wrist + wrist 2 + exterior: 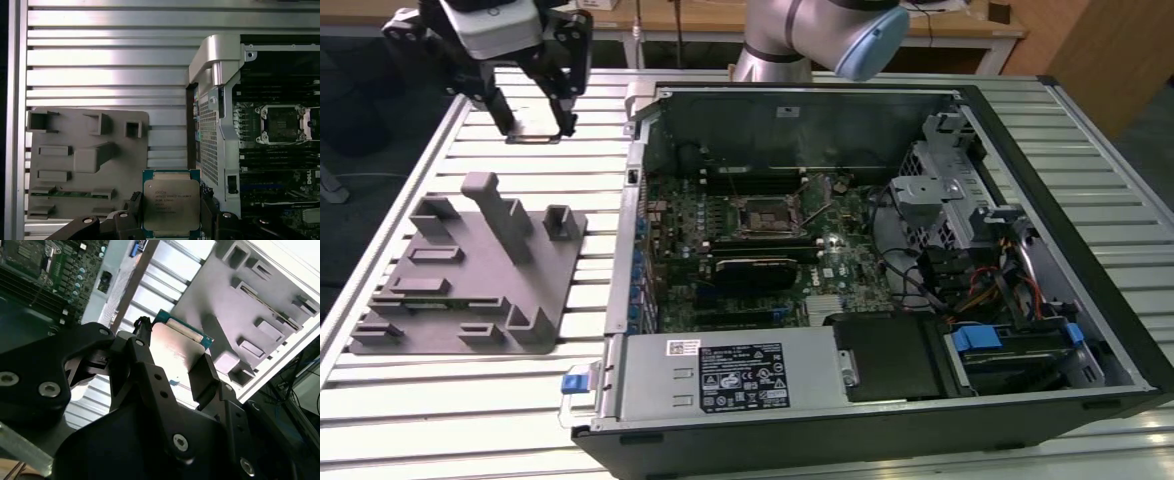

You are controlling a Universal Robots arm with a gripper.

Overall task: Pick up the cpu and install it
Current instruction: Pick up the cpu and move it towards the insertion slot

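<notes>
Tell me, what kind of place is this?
Most likely a robot lab or workshop: a robot arm reaches over a slatted metal table, an opened computer case lies on it, and the gripper holds the cpu.

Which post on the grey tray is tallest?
The middle post at the tray's end nearest the gripper, which grips the cpu; the flanking posts are clearly shorter.

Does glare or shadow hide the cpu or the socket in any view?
Second wrist view: glare whitens the top of the cpu held in the gripper. First wrist view: cpu evenly lit, table slats shine. Exterior view: case interior dim, socket visible.
</notes>
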